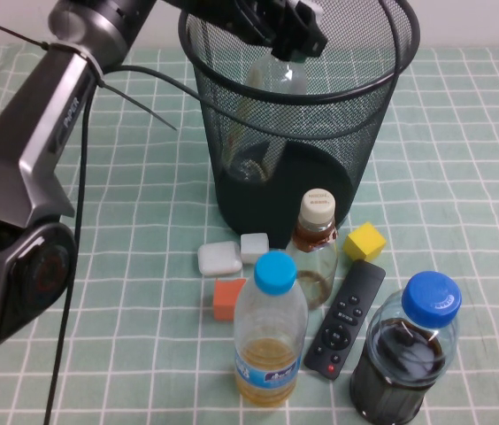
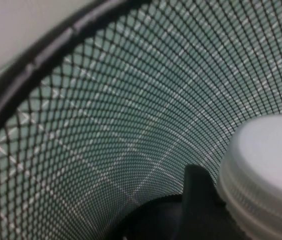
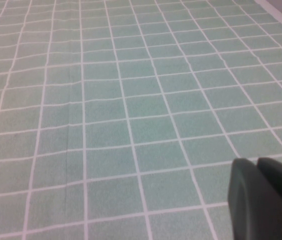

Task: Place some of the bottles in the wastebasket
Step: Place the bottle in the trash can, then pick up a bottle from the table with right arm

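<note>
The black wire-mesh wastebasket (image 1: 382, 84) stands at the back of the table. My left gripper (image 1: 290, 40) hangs over its mouth, shut on a clear bottle (image 1: 278, 78) that dangles inside below the rim. In the left wrist view the bottle's white cap (image 2: 266, 170) sits against one dark finger (image 2: 197, 200), with the basket's mesh wall (image 2: 131, 115) all around. A smaller bottle with a cream cap and brownish liquid (image 1: 314, 246) stands upright just in front of the basket. My right gripper (image 3: 263, 200) is shut and empty over bare checked cloth, outside the high view.
In front stand a blue-capped bottle of yellow liquid (image 1: 270, 332) and a squat blue-capped bottle of dark liquid (image 1: 407, 354), with a black remote (image 1: 347, 319) between them. A yellow block (image 1: 364, 241), two white blocks (image 1: 218, 258) and an orange block (image 1: 228, 297) lie nearby.
</note>
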